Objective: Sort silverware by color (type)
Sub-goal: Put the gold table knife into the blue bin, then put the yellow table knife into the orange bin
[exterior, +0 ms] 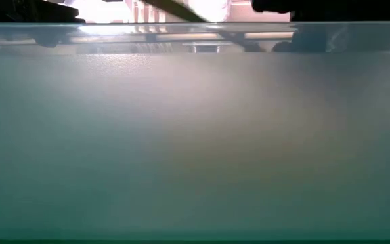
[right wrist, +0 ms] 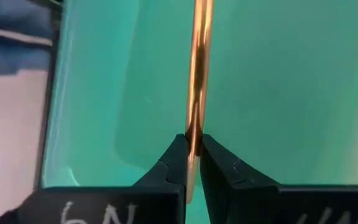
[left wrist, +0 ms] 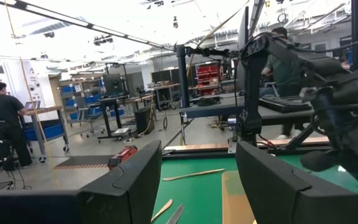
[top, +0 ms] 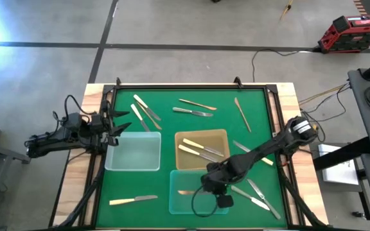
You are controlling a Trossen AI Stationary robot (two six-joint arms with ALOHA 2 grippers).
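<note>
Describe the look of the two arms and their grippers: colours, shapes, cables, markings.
Both arms are dark, near black, built of slim jointed links. The left arm trails thin black cables; the right arm has a pale round joint cap. The right gripper has black wedge fingers with stepped edges and white handwriting on its body. The left gripper has broad, flat black fingers.

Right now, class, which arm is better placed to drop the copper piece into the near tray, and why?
Right. The right gripper already pinches the copper piece and hangs over the near tray. The left gripper waits open at the table's left edge, holding nothing.
</note>
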